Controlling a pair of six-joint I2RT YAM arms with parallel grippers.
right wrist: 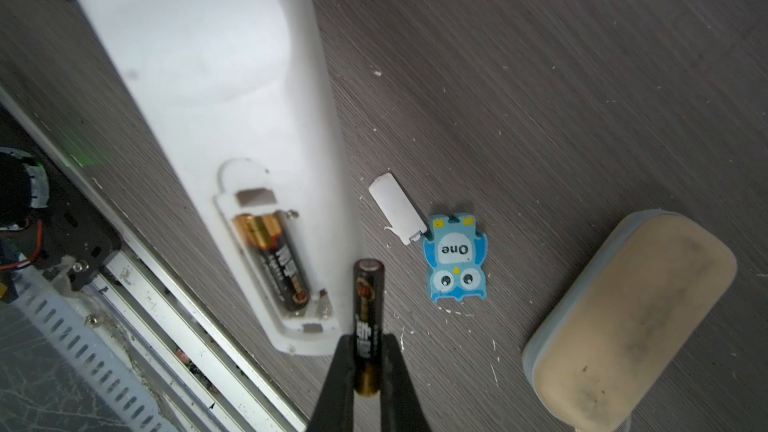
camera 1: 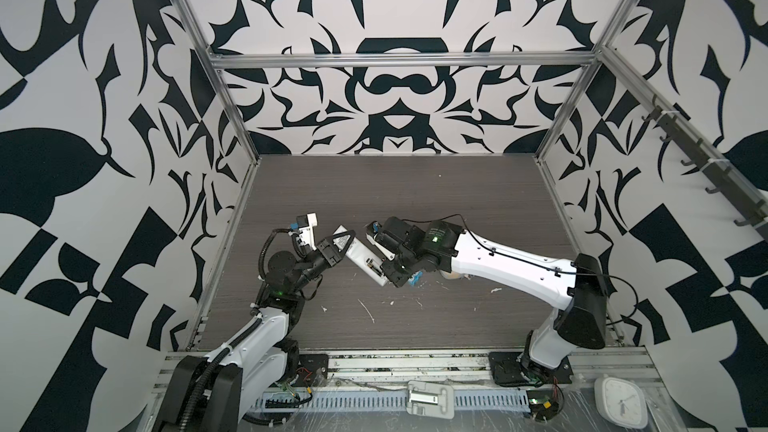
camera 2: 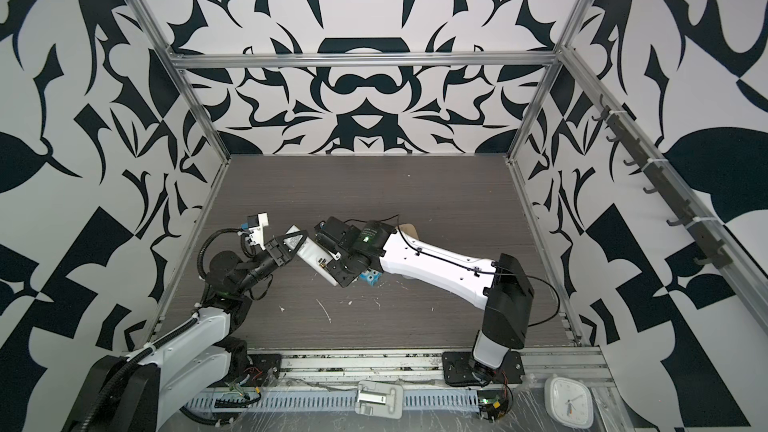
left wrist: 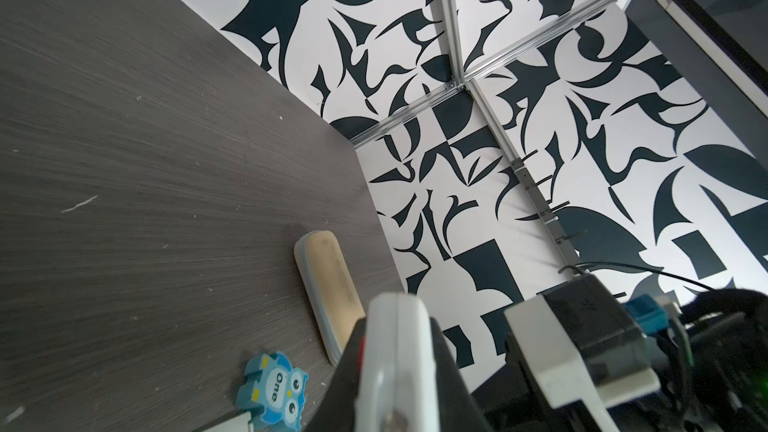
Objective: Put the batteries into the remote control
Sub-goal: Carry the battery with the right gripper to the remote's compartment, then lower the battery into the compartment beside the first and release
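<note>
In both top views the left gripper, left of centre, is pinching the far end of the remote control. The remote runs slanted across the middle of the frame, plain back up. Its open battery compartment holds one battery, black and gold, with print too blurred to read. The right gripper pinches the second battery just beside the compartment. Further right on the table are a small white cover, a blue owl block marked "One", and a tan oblong case.
</note>
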